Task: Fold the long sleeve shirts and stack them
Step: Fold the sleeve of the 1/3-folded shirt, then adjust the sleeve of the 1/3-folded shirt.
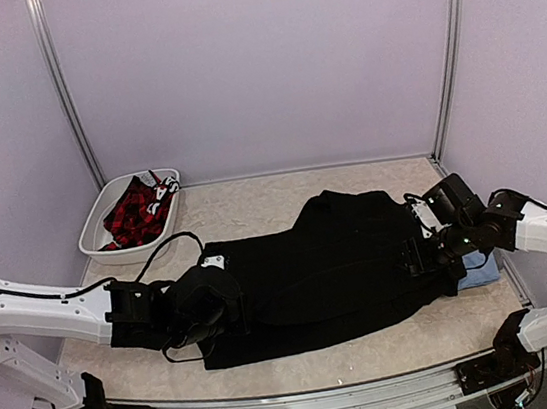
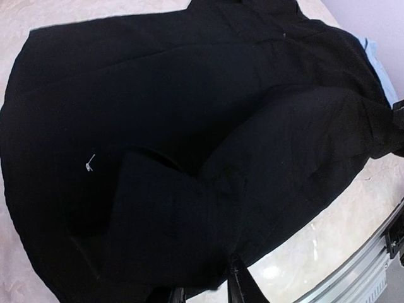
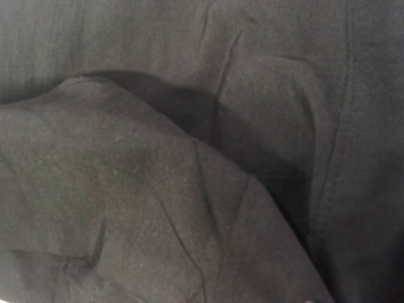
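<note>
Your black shirt (image 1: pixel 322 269) lies spread in the middle, its right end over the light blue shirt (image 1: pixel 479 269). Your left gripper (image 1: pixel 229 311) meets its left end, your right gripper (image 1: pixel 418 254) its right end. You cannot tell how far either's fingers are open, or whether they hold cloth.

Black shirt (image 1: pixel 332 267), light blue shirt (image 1: pixel 479 269)

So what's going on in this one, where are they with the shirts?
Both arms are at the black shirt, which lies spread across the table. The left tool is at its left end and the right tool at its right end; whether either grips cloth is unclear. A light blue shirt peeks out by the right end. A white bin at the back left holds red checked cloth.
</note>
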Action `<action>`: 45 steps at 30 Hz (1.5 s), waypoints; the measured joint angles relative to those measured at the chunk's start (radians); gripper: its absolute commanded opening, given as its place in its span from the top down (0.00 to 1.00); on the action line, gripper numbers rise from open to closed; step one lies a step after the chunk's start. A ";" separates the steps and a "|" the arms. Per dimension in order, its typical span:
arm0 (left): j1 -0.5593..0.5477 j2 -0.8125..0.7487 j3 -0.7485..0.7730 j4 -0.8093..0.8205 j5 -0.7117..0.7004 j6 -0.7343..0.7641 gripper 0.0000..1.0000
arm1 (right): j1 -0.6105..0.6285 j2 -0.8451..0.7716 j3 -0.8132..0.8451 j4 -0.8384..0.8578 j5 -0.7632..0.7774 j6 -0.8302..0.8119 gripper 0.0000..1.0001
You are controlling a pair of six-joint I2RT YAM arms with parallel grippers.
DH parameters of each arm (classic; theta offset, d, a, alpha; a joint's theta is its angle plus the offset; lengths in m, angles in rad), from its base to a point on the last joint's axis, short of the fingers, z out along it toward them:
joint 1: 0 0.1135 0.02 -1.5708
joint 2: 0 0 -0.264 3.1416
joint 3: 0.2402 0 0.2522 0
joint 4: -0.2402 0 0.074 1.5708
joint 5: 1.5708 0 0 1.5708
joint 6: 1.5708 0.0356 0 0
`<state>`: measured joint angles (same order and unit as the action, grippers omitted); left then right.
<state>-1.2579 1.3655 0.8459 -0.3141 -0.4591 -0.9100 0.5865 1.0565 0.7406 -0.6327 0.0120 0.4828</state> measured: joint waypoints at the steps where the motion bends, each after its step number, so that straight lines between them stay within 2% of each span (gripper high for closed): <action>1: -0.006 0.000 -0.012 -0.003 -0.001 -0.007 0.59 | 0.000 0.004 0.001 0.000 -0.001 -0.002 0.34; 3: -0.027 -0.002 -0.039 -0.014 -0.007 -0.025 0.45 | 0.000 0.011 0.005 -0.001 -0.001 -0.008 0.34; 5: -0.053 -0.005 -0.058 -0.035 -0.010 -0.043 0.35 | 0.000 0.022 0.014 -0.001 -0.002 -0.015 0.34; 7: -0.080 -0.012 -0.067 -0.066 -0.019 -0.064 0.29 | 0.000 0.033 0.027 -0.001 -0.004 -0.021 0.33; 9: -0.111 -0.027 -0.069 -0.093 -0.040 -0.080 0.17 | 0.000 0.048 0.043 0.001 -0.006 -0.029 0.33; 14: -0.232 -0.131 -0.071 -0.094 -0.114 -0.066 0.09 | 0.000 0.082 0.063 0.011 -0.008 -0.054 0.33; 17: -0.216 -0.201 -0.075 -0.067 -0.138 -0.045 0.09 | 0.000 0.113 0.069 0.026 -0.012 -0.072 0.33; 20: -0.129 -0.249 -0.099 -0.026 -0.114 -0.041 0.09 | 0.000 0.122 0.069 0.038 -0.023 -0.079 0.33; 24: 0.059 -0.316 -0.207 0.062 0.029 -0.060 0.11 | 0.000 0.122 0.069 0.060 -0.038 -0.085 0.33; 29: 0.194 -0.376 -0.310 0.128 0.229 -0.080 0.15 | 0.000 0.125 0.068 0.088 -0.052 -0.090 0.33; 33: 0.234 -0.340 -0.319 0.181 0.354 -0.080 0.26 | 0.000 0.142 0.068 0.107 -0.061 -0.092 0.34; 37: 0.249 -0.238 -0.328 0.227 0.471 -0.095 0.37 | 0.000 0.163 0.064 0.117 -0.071 -0.094 0.34; 45: 0.278 -0.192 -0.370 0.245 0.574 -0.138 0.39 | 0.000 0.170 0.045 0.132 -0.082 -0.096 0.35</action>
<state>-0.9798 1.1740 0.4763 -0.0692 0.1150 -1.0477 0.5865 1.2266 0.7853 -0.5011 -0.0704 0.3866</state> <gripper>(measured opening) 0.608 0.658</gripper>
